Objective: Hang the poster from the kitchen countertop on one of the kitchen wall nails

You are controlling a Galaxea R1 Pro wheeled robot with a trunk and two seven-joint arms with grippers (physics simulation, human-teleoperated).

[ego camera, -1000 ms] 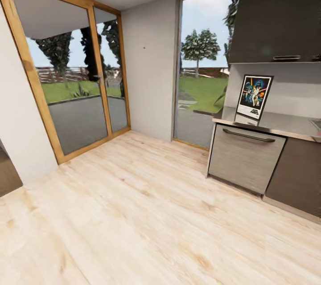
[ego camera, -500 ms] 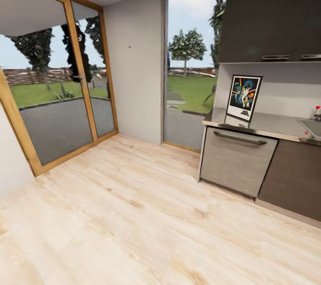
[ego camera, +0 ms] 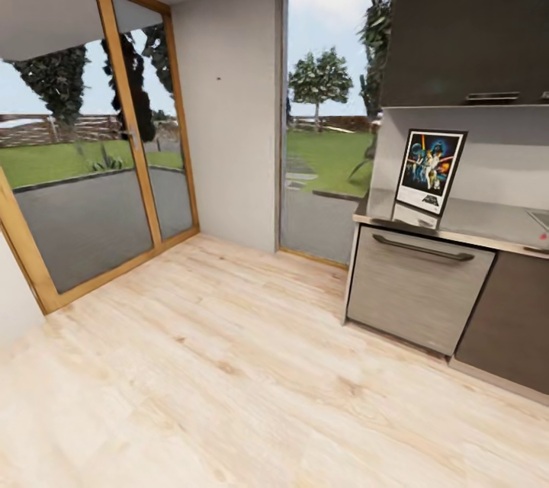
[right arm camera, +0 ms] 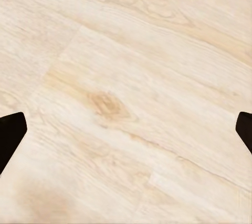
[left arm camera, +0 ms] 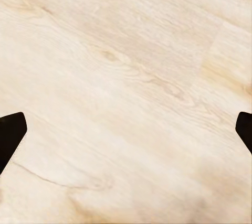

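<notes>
— So where does the black-framed, dark blue Star Wars poster (ego camera: pixel 431 170) stand?
— Upright on the glossy steel-grey countertop (ego camera: pixel 488 219), clear of the wall, ahead and rightward; nearer the right arm. Both grippers' fingers (left arm camera: pixel 11 135) (right arm camera: pixel 11 135) spread wide over pale wood floor.

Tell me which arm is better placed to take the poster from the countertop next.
Probably the right. The poster stands on the kitchen countertop at the head view's right side. Both pincers, left pincer and right pincer, are open over wooden floor, far off.

Glossy steel-grey countertop (ego camera: pixel 488 219), pale matt wood-grain floor (ego camera: pixel 252 366), brushed grey cabinet front (ego camera: pixel 415 286), glass doors (ego camera: pixel 84 175).
</notes>
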